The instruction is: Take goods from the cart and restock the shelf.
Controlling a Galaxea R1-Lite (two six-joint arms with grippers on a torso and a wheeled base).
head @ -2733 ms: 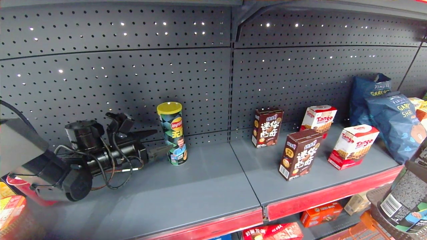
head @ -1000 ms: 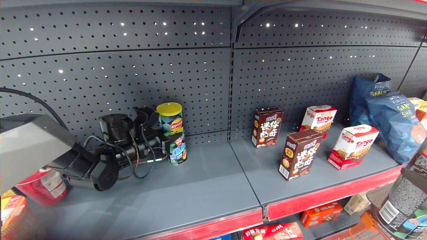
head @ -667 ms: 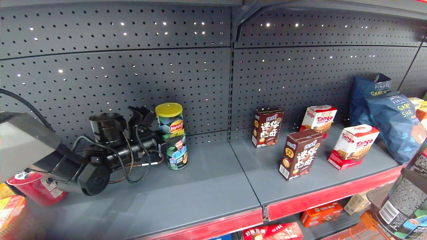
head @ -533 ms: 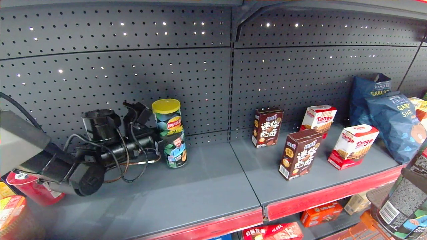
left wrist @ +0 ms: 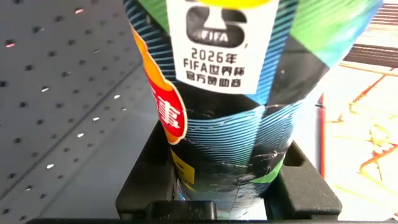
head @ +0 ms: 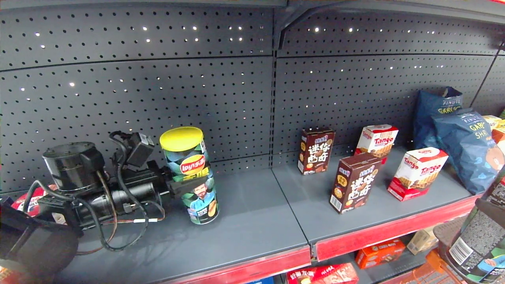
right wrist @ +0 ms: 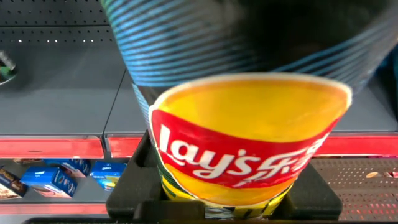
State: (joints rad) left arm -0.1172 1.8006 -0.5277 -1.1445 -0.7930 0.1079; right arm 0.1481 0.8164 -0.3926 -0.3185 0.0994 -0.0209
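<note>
Shelf: grey metal shelf [head: 252,221] with a red front edge, made of two panels that meet at a seam. A perforated back panel [head: 158,90] stands behind it.
Left tool: the left tool [head: 188,185] lies roughly level over the left panel and points toward the seam. It is clenched around the middle of the chip can. In the left wrist view its black fingers [left wrist: 144,180] press the can from either side.
Chip can: chip can [head: 192,173] with a yellow lid and a green-and-blue pattern, on the left panel about midway between back panel and front edge. It leans slightly, lid toward the shelf's left end. Cannot tell whether its base touches the shelf.
Right tool: the right tool [right wrist: 224,196] grasps a second chip can [right wrist: 249,137], with a finger on each side. It is out in front of the red front edge, off the shelf.
Brown boxes: two upright on the right panel. One brown box [head: 315,150] is near the back panel, just right of the seam. The other brown box [head: 354,187] is nearer the front edge.
Wafer boxes: two white-and-red boxes, both upright, right of the brown boxes. One wafer box [head: 376,140] is at the back and the other wafer box [head: 418,171] is farther forward.
Blue bags: two at the right end, the rear bag [head: 436,108] behind the front bag [head: 467,150].
Red canister: red canister [head: 27,197] at the left end, mostly hidden behind the left arm.
Lower shelf: an orange box [head: 379,252] and a red box [head: 323,274] sit below the front edge.
</note>
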